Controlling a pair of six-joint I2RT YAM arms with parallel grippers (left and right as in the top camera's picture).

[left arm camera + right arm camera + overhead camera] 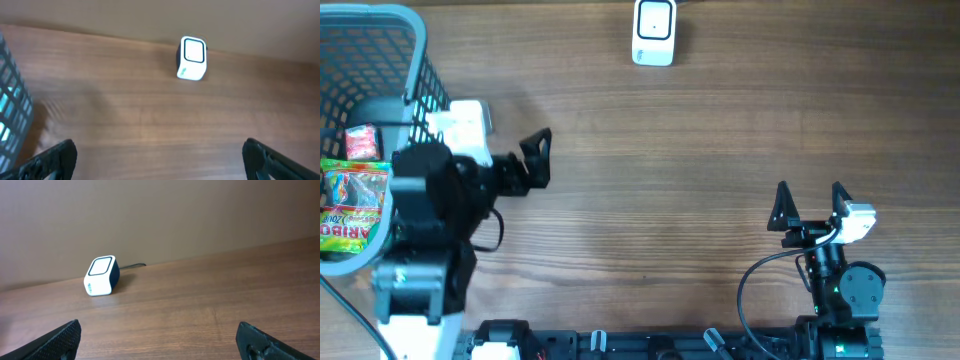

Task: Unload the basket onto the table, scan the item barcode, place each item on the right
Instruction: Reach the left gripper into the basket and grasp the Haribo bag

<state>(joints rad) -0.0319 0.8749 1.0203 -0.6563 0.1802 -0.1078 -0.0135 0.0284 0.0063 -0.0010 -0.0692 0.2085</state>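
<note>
The white barcode scanner (653, 32) stands at the far edge of the table, and shows too in the left wrist view (192, 57) and the right wrist view (101, 275). A Haribo candy bag (350, 205) and a small red packet (362, 142) lie in the blue-grey basket (415, 60) at the left. My left gripper (542, 158) is open beside the basket, and nothing lies between its fingers (55, 157). My right gripper (810, 190) is open near the front right, with only bare table between its fingers (60, 340).
The basket wall (10, 115) is at the left edge of the left wrist view. A dark cable (132, 265) runs behind the scanner. Wooden table (670, 180) lies between the two arms.
</note>
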